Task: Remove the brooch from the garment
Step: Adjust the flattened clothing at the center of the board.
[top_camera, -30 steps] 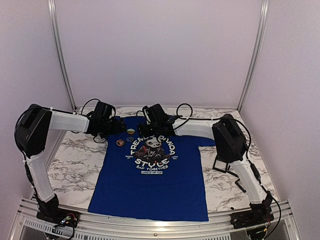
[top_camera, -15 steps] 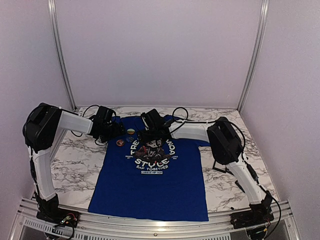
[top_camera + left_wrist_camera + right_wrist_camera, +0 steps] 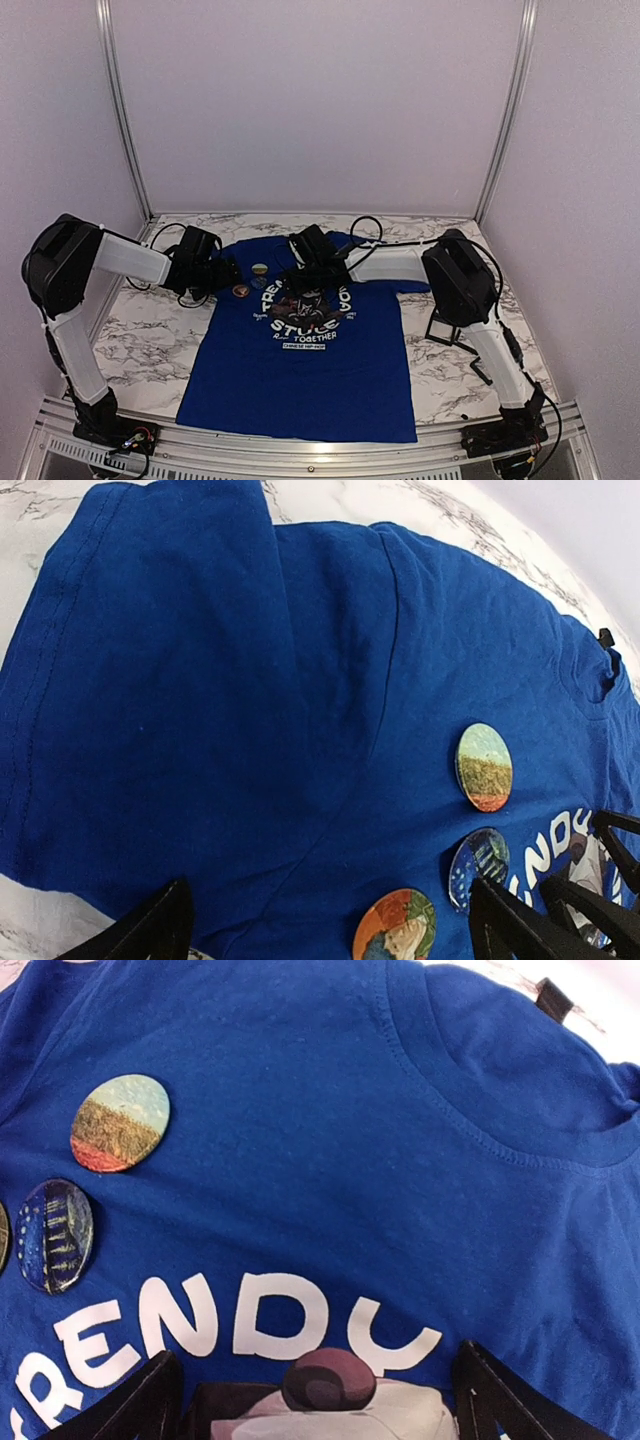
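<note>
The left gripper point(image 3: 224, 272) hangs with its jaws spread wide and nothing between them, low over the shoulder of the T-shirt point(image 3: 300, 370) on the side toward the table's left edge. The right gripper point(image 3: 302, 281) is just as empty and nearly as wide, poised over the white lettering just below the collar. Whether either one touches the cloth I cannot tell.

Between the two, on the shirt's chest, sit three round pins close together. A landscape brooch point(image 3: 484, 767) is nearest the collar, a dark blue brooch point(image 3: 478, 856) sits just beside it, and an orange brooch point(image 3: 395, 925) is closest to the left gripper. Which one is meant I cannot say.

I reckon the clean way is for one gripper to press the fabric flat right beside the chosen pin while the other closes on its rim and eases it off. A bare pull would likely lift the loose shirt with it.

The shirt lies flat, collar toward the far edge and hem toward the near edge, on a marble-patterned table point(image 3: 150, 330). A small black stand point(image 3: 441, 328) sits near the right edge, off the cloth. Pale plain walls close in on three sides, with metal posts point(image 3: 115, 110) rising from the far corners.
</note>
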Tool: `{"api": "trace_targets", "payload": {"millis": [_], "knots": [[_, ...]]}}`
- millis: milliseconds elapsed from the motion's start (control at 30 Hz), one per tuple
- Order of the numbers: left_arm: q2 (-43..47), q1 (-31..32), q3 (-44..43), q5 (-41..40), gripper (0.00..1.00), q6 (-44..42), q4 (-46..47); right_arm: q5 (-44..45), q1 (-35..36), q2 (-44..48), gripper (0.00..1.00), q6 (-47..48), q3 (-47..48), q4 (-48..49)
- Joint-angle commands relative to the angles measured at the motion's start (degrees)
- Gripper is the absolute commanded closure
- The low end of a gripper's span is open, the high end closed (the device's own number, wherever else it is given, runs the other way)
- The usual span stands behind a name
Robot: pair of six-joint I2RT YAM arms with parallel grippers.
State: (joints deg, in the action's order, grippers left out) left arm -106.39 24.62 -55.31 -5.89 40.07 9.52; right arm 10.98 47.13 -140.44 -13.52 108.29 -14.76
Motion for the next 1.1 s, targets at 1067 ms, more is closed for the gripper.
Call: {"api": "trace_targets", "payload": {"millis": [1067], "knots": [[14.94,10.18,1.93,-2.50,0.32,0.34,-10.30,-1.81,1.10,9.06,0.13,0.47,-0.38,-5.06]]}}
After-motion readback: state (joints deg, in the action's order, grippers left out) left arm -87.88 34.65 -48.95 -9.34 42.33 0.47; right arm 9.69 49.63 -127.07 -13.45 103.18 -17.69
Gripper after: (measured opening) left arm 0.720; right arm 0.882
